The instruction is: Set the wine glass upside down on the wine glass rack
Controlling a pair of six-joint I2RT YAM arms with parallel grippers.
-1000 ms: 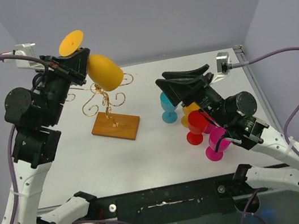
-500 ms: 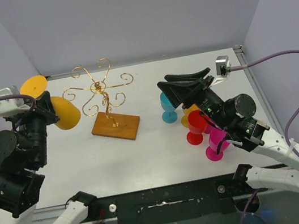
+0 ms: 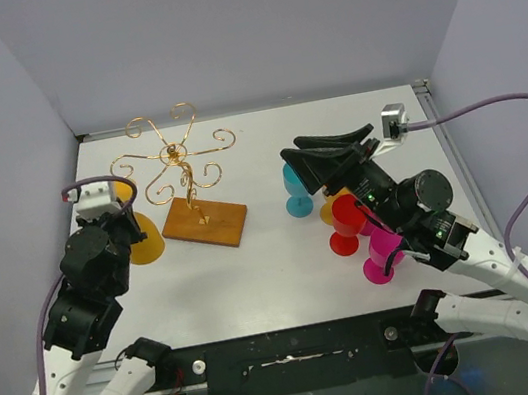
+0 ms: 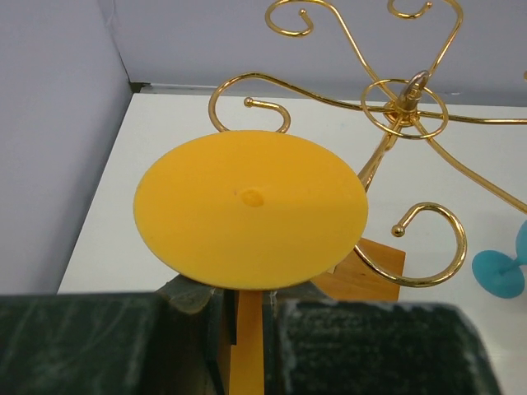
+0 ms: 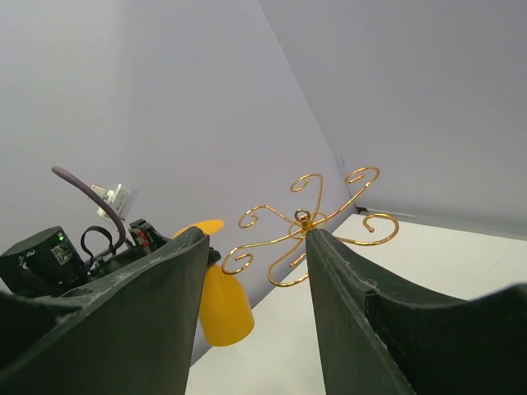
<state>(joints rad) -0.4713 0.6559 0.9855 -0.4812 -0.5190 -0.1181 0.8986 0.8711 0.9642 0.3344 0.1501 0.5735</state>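
- Left gripper (image 4: 245,311) is clamped on the stem of the yellow wine glass (image 4: 251,206), with a dark finger (image 4: 90,346) on each side of it.
- The glass is flipped over, flat foot on top and bowl pointing down.
- It sits just off the left side of the wine glass rack (image 3: 176,155), beside the rack's wooden base (image 3: 204,222), and isn't hooked on any of the gold curls. Honestly can't tell if the rim touches the table (image 3: 258,280).
- Right gripper (image 3: 289,150) is about half open with nothing in it, well to the right of the rack.
- Bunched together under it, right of the rack: teal glass (image 3: 296,197), orange glass (image 3: 330,212), red glass (image 3: 346,216), magenta glass (image 3: 385,243).
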